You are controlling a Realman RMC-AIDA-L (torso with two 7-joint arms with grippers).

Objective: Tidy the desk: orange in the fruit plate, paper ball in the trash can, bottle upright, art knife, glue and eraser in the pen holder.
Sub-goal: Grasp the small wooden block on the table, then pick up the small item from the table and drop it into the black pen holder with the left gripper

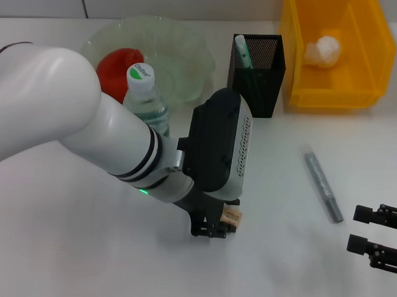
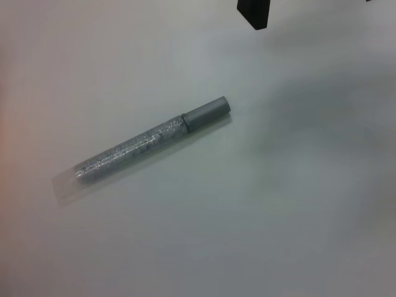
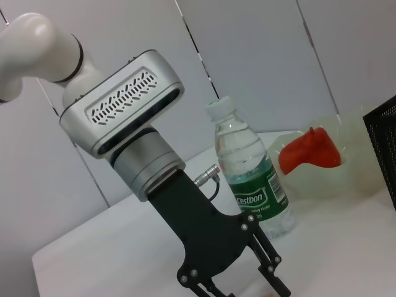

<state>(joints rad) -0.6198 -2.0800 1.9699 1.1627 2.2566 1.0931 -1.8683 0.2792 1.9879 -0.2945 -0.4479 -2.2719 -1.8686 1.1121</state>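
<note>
My left gripper (image 1: 216, 226) hangs low over the table's middle, its fingers (image 3: 275, 286) spread open around the tan eraser (image 1: 231, 218), which lies on the table. The bottle (image 1: 147, 98) stands upright behind the left arm. The orange (image 1: 120, 64) lies in the pale-green fruit plate (image 1: 189, 50). The paper ball (image 1: 322, 51) sits inside the yellow trash can (image 1: 296, 67). A green-and-white tool, seemingly the art knife (image 1: 243, 51), stands in the black mesh pen holder (image 1: 261, 85). A grey glittery capped stick, seemingly the glue (image 1: 323, 187), lies on the table. My right gripper (image 1: 365, 229) rests open at the front right.
The left arm's white forearm (image 1: 69, 118) crosses the left half of the table and hides part of the bottle. The grey stick (image 2: 151, 139) lies between the left gripper and the right one. The bottle (image 3: 250, 179) and the orange (image 3: 309, 154) show behind the left gripper.
</note>
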